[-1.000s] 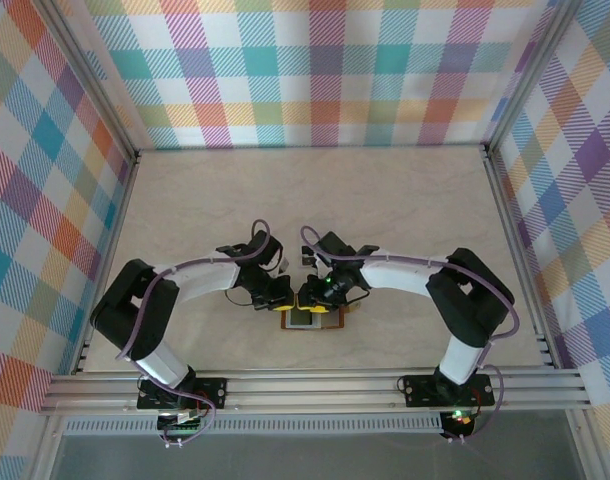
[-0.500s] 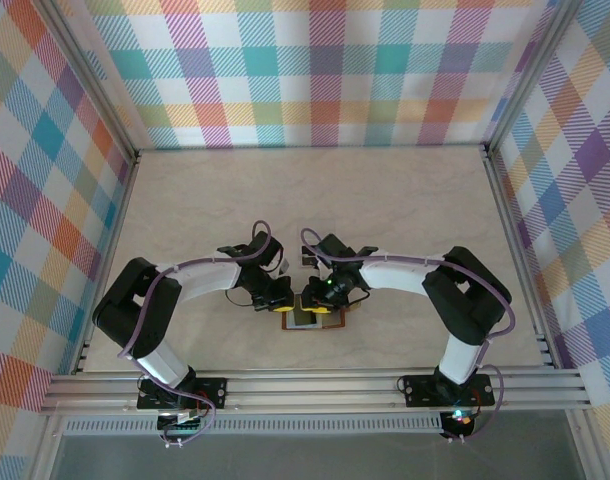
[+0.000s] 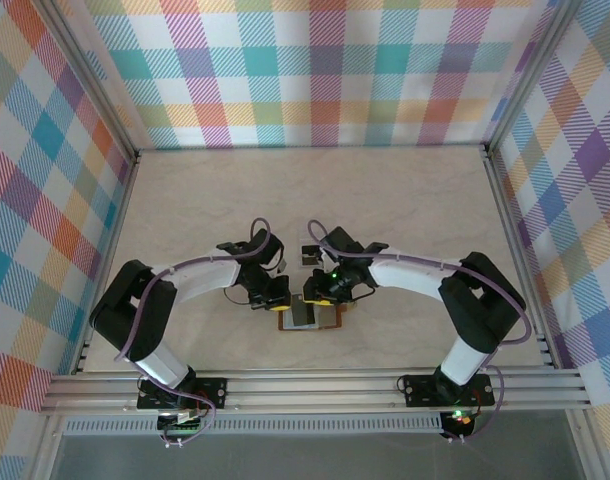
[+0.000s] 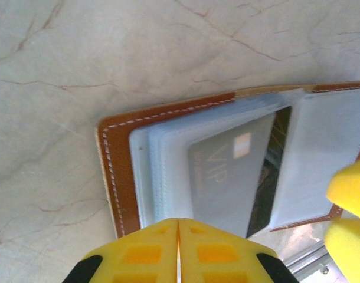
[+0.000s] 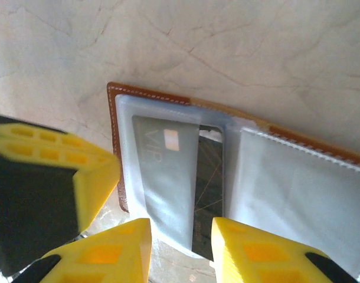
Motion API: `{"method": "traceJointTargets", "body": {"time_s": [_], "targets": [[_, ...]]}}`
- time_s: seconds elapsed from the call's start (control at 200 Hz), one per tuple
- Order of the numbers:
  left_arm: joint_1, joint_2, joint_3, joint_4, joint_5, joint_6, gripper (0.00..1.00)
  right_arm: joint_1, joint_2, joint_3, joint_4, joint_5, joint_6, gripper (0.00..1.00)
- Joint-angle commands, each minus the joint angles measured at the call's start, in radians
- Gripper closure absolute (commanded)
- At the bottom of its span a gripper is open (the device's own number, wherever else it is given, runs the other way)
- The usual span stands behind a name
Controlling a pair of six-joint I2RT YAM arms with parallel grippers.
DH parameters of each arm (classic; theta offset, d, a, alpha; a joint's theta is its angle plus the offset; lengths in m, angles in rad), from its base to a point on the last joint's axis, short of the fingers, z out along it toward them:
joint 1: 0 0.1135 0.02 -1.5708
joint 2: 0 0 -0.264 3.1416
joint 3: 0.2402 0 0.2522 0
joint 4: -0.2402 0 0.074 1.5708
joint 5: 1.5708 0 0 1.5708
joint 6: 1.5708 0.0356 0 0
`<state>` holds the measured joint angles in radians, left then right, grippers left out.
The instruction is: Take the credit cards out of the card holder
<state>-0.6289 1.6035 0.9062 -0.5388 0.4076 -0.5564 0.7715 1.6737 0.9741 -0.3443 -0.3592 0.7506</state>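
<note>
Swinging its elbow outward over the last second, the right gripper (image 5: pixel 181 227) sets narrowly parted fingers astride the grey VIP card (image 5: pixel 165 171) and dark card (image 5: pixel 206 177). Whether they grip, I cannot tell. Both cards still lie in the open card holder (image 4: pixel 118 171) on the desk (image 3: pixel 385 200) — extraction likely just starting. The left gripper (image 4: pixel 178 221), fingers closed, sits at the holder's edge.

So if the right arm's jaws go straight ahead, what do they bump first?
Most likely the grey VIP card still inside the open card holder, right in their gap, with a dark card just beside it. Depth is unclear.
</note>
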Motion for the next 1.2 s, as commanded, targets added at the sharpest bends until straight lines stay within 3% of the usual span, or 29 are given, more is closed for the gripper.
{"method": "traceJointTargets", "body": {"time_s": [0.0,0.475,0.73,1.195], "targets": [[-0.039,-0.019,0.054,-0.074,-0.019,0.017,0.91,-0.02,0.004,-0.012,0.003,-0.051,-0.027,0.67],[-0.069,0.099,0.024,-0.107,-0.112,0.056,0.93,-0.037,0.148,0.03,0.026,-0.145,-0.111,0.71],[-0.072,0.14,0.009,-0.131,-0.158,0.057,0.95,-0.04,0.115,-0.033,0.152,-0.248,-0.064,0.74],[-0.072,0.145,-0.008,-0.105,-0.138,0.047,0.95,-0.04,0.081,-0.08,0.259,-0.329,-0.017,0.84]]}}
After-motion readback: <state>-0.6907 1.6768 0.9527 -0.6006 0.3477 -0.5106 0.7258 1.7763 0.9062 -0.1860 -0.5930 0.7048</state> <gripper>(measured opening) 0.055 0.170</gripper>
